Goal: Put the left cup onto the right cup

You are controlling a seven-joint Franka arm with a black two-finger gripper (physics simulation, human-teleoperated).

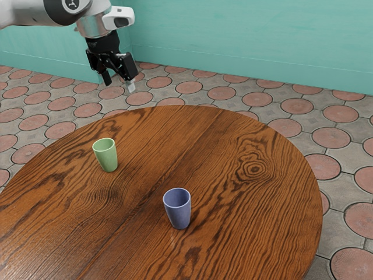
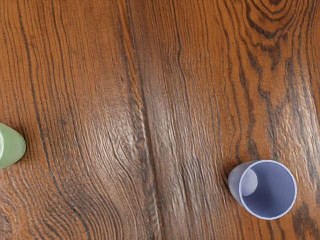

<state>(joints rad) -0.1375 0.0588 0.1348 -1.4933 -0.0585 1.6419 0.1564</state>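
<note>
Partly cropped green cup (image 2: 9, 146), blue cup (image 2: 265, 189) (whole)

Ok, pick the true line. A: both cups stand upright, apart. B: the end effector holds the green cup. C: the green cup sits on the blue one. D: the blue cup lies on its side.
A: the green cup and the blue cup stand upright and apart on the table, with the end effector empty above.

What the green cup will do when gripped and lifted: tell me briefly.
The green cup looks open, empty and thin-walled, so probably light yet fairly stiff. Upright, taller than wide and narrower at its base, it may tip under a sideways push, then roll. Its smooth tapered wall could slip in a loose grip.
</note>
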